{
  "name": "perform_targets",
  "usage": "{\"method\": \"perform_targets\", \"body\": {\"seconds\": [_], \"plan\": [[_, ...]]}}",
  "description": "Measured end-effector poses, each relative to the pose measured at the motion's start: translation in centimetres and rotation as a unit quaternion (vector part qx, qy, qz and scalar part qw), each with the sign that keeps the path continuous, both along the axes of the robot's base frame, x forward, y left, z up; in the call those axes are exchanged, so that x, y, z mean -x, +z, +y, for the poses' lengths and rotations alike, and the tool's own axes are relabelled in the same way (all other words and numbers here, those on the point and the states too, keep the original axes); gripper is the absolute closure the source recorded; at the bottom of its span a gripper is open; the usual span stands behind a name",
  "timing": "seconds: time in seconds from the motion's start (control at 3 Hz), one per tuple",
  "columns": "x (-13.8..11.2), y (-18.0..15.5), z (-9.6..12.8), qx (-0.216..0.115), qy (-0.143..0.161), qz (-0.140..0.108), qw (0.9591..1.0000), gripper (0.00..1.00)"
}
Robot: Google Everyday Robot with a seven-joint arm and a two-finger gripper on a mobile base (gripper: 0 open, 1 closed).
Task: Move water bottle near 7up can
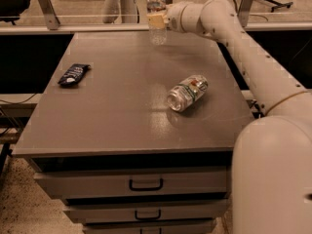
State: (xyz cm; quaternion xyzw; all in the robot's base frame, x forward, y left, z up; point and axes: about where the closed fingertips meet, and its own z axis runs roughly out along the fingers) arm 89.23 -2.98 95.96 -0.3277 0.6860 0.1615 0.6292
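So we've got one big grey metal cabinet table (122, 126) with three drawer fronts (97, 184) below. One chunky white robot arm (253, 67) reaches in from the right, across to the far edge. One small clear plastic water bottle with a white cap (157, 34) stands there upright, cap up, long axis vertical, around the middle of that far edge. One silvery 7up can with a green label (187, 92) lies on its side right of centre. Its long axis runs diagonally, one end facing the near left, well apart from the bottle. One dark blue snack bag (73, 74) lies flat at the left. The one tan gripper (156, 20) is clamped around the bottle's middle.
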Motion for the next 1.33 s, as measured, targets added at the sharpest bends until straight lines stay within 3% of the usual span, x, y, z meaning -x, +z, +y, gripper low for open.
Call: {"method": "perform_targets", "body": {"seconds": [0.67, 1.33], "plan": [[9.8, 2.4, -2.5, 0.002, 0.039, -0.022, 0.9990, 1.00], [17.8, 1.4, -5.7, 0.012, 0.060, 0.024, 0.9978, 1.00]]}}
